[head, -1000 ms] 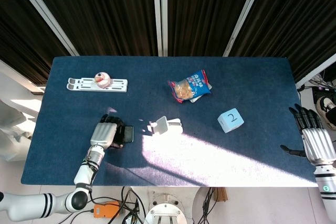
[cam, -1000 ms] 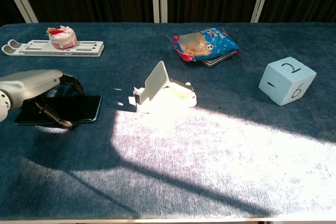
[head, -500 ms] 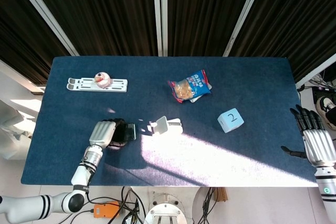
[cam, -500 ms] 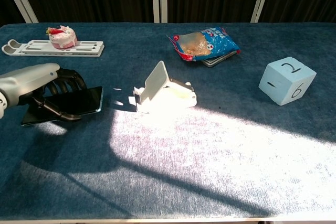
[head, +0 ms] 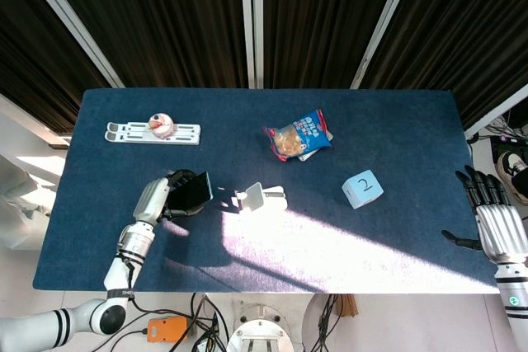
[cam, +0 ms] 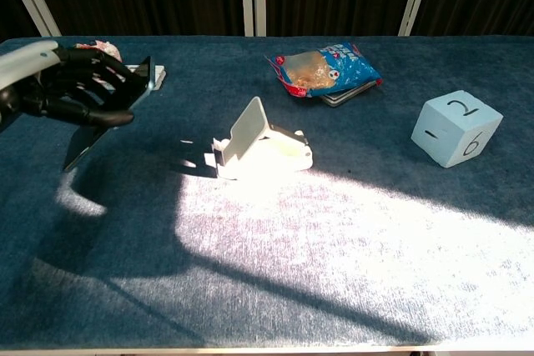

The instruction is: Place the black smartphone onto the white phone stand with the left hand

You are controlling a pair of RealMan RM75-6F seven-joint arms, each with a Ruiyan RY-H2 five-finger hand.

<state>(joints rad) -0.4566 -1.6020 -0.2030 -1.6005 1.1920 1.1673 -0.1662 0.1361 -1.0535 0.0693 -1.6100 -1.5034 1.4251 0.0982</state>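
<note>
My left hand [head: 162, 197] [cam: 71, 89] holds the black smartphone [head: 192, 191] [cam: 113, 114] lifted off the table and tilted, left of the white phone stand [head: 261, 199] [cam: 259, 144]. The stand sits near the table's middle with its back plate leaning, nothing on it. A gap separates the phone from the stand. My right hand [head: 493, 218] hangs open past the table's right edge, fingers spread, holding nothing.
A blue snack bag [head: 299, 135] [cam: 328, 69] lies behind the stand on a light grey flat item. A light blue numbered cube [head: 362, 188] [cam: 455, 128] stands to the right. A white rack [head: 153, 133] with a pink-and-white toy [head: 160, 124] [cam: 97, 49] is at the back left.
My left hand closed on the phone and raised it off the table, tilting it up and moving it slightly toward the stand. The right hand stayed still.
</note>
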